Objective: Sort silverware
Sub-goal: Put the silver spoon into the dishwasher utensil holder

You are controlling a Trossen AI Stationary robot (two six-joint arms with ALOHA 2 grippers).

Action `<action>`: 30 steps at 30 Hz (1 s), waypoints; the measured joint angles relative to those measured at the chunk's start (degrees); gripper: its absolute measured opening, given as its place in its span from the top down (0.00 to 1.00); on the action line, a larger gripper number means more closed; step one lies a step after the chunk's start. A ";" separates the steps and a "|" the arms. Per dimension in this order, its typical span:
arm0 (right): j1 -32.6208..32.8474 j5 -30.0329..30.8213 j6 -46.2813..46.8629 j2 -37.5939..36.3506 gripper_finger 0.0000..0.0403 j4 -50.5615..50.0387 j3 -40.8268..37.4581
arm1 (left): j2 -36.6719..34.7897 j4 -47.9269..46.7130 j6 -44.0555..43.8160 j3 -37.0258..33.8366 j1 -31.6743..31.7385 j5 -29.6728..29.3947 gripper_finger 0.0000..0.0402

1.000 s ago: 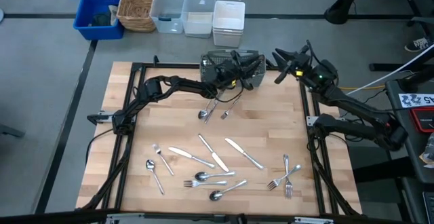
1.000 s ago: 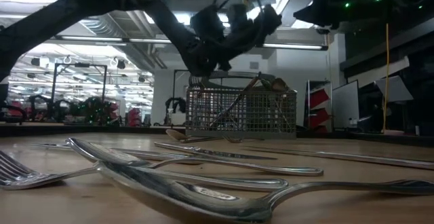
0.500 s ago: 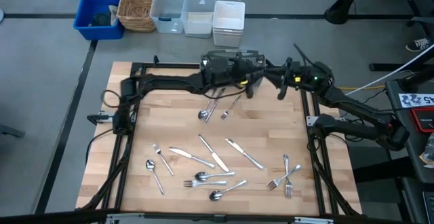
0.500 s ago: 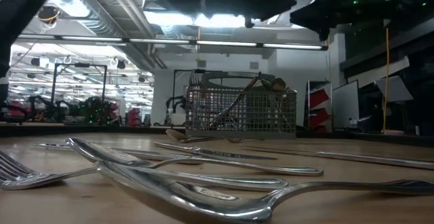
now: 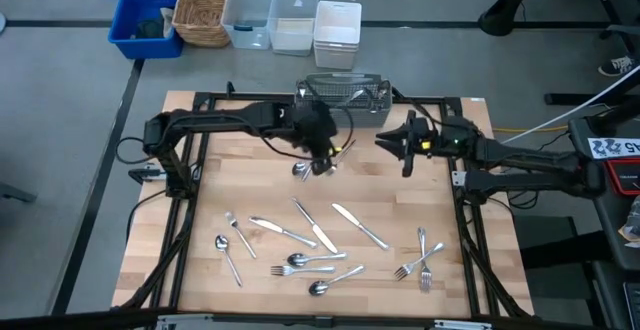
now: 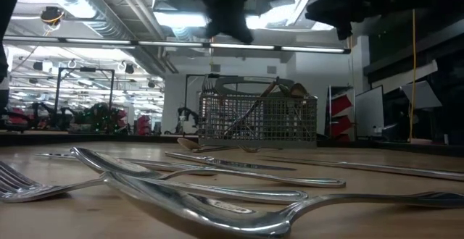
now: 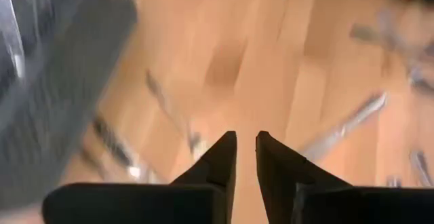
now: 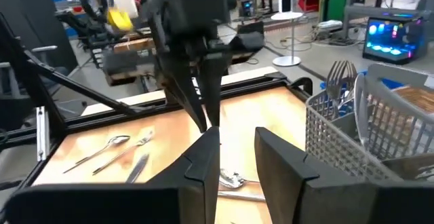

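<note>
My left gripper (image 5: 322,162) hangs over the spoon (image 5: 300,169) and fork (image 5: 334,164) lying near the worktop's far edge, just in front of the basket (image 5: 345,90); its fingers (image 7: 220,157) stand a narrow slit apart with nothing between them. My right gripper (image 5: 388,141) hovers near the far right corner, jaws spread and empty, pointing toward my left one. The rest of the silverware (image 5: 320,238) lies scattered along the near half of the worktop (image 5: 400,200). More pieces stand inside the basket at the far edge.
</note>
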 joint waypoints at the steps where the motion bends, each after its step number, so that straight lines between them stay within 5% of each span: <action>1: 1.48 1.94 0.83 0.00 0.77 0.00 -0.02 | 0.00 -3.07 -0.77 -0.03 -0.31 -0.14 0.91; 13: 14.56 13.15 6.83 0.02 0.77 0.04 0.00 | 0.61 -3.48 -15.65 -12.10 -0.24 -11.65 0.88; 23: 16.71 15.99 6.70 0.02 0.77 0.04 -0.01 | 0.61 11.25 -18.95 -22.95 4.52 -11.91 0.69; 30: 16.70 16.06 6.43 0.02 0.77 -0.06 0.00 | 0.63 17.13 -20.43 -27.20 7.41 -11.95 0.66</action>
